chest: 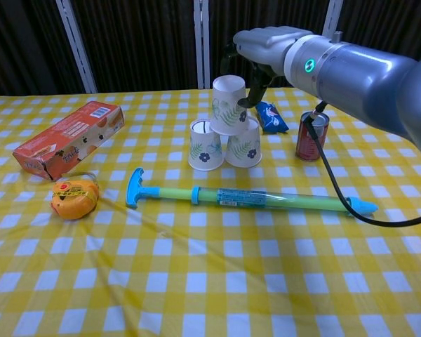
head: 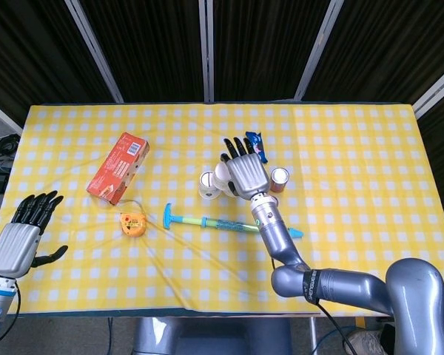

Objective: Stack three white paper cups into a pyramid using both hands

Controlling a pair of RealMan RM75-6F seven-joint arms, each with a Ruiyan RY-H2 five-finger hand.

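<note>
Far to the left, the left hand [head: 16, 240] hangs off the near-left corner of the desk [head: 355, 148], fingers spread and holding nothing. The desk wears a yellow-and-white checked cloth. On its left part lies a red carton [chest: 69, 138], flat on its side and angled, and just in front of it sits a small orange round toy [chest: 74, 196].

Moving toward the middle, a long toy pump [chest: 252, 199] with a blue T-handle and green tube lies across the desk, its blue tip pointing right. Right behind it stand the three white paper cups, all mouth down. The left base cup [chest: 205, 144] and the right base cup [chest: 243, 145] touch side by side, both with flower prints. The top cup [chest: 229, 104] rests on the two of them, about upright, so the pyramid shape is there.

The right hand [chest: 261, 49] is above and behind the top cup, dark fingers [chest: 256, 81] curled down by the cup's right side near its upper edge; I cannot tell from either view whether they grip it or only touch it.

Just right of the cups a small blue packet [chest: 271, 116] lies flat, and further right stands a red drink can [chest: 311, 135], upright.
</note>
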